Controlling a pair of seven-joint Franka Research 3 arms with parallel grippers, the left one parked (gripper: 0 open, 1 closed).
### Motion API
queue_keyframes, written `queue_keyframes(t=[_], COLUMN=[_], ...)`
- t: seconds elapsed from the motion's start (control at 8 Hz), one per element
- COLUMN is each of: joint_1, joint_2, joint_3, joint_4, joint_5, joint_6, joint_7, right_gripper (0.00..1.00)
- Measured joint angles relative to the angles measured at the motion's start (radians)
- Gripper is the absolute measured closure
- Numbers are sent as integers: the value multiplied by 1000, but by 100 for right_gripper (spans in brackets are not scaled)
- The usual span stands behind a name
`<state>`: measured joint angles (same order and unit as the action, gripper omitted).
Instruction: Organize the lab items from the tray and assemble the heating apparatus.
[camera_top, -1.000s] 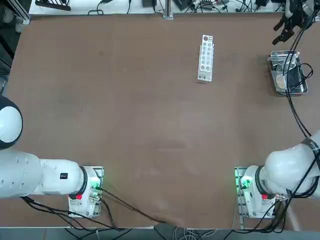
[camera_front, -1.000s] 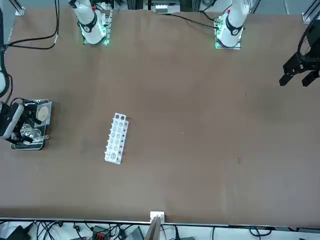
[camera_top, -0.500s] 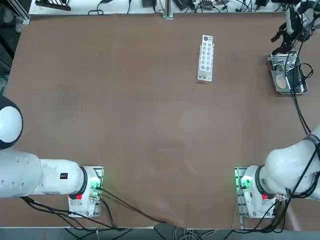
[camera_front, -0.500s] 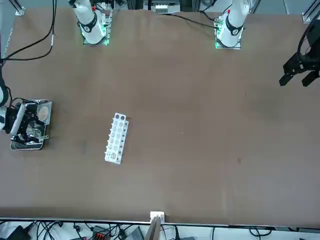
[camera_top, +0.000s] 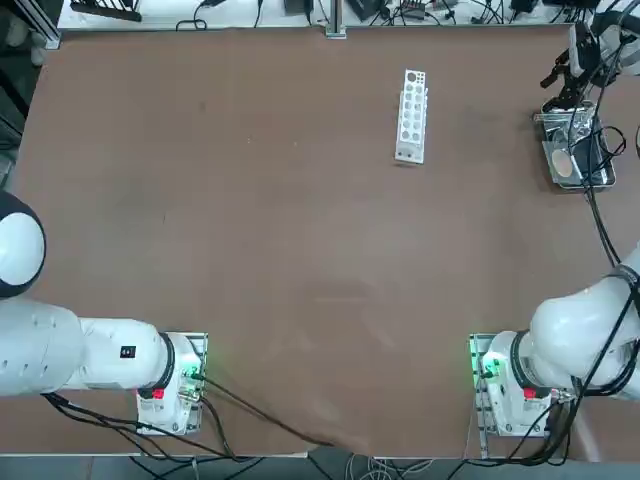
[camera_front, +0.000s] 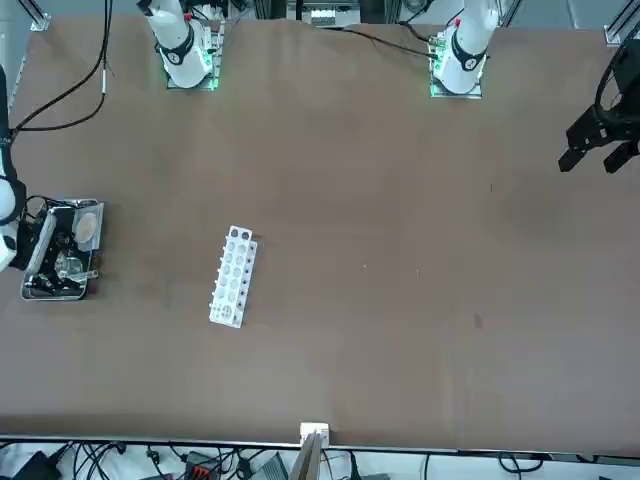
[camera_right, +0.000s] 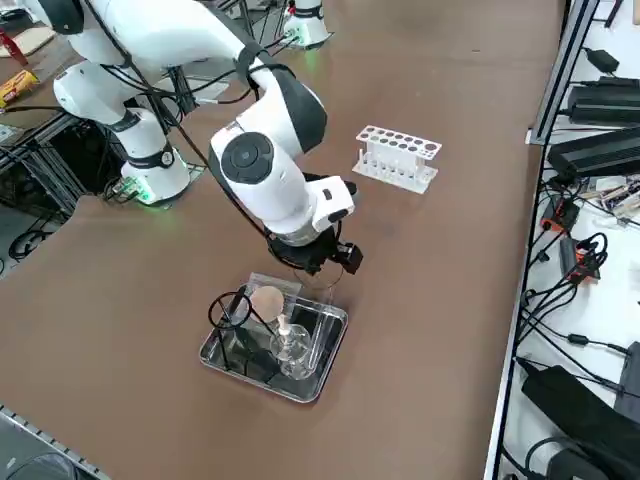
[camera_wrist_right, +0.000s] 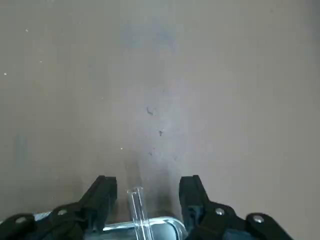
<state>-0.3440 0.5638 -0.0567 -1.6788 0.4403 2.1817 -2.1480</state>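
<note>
The right hand (camera_wrist_right: 149, 181) is wide apart over the tray's outer edge, with a clear tube (camera_wrist_right: 140, 215) showing between its fingers but not gripped. Under it is the tray (camera_right: 303, 398), holding the burner (camera_right: 290, 345), the ring stand (camera_right: 211, 310) and the mesh (camera_right: 267, 303). The white rack (camera_right: 398, 160) stands well apart on the table (camera_right: 430, 300).

The step looks like a first pick, probably the tube; nothing is assembled. Next, the hand likely needs to centre, lower and close gently, since smooth glass could slip or knock the burner. I can't read any brand or label on the items
</note>
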Motion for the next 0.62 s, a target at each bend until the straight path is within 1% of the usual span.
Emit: queue_keyframes(t=[0.62], joint_1=[2], joint_2=[71], joint_3=[3], joint_4=[1], joint_5=[-30], joint_6=[44], joint_7=[-10], right_gripper=[22])
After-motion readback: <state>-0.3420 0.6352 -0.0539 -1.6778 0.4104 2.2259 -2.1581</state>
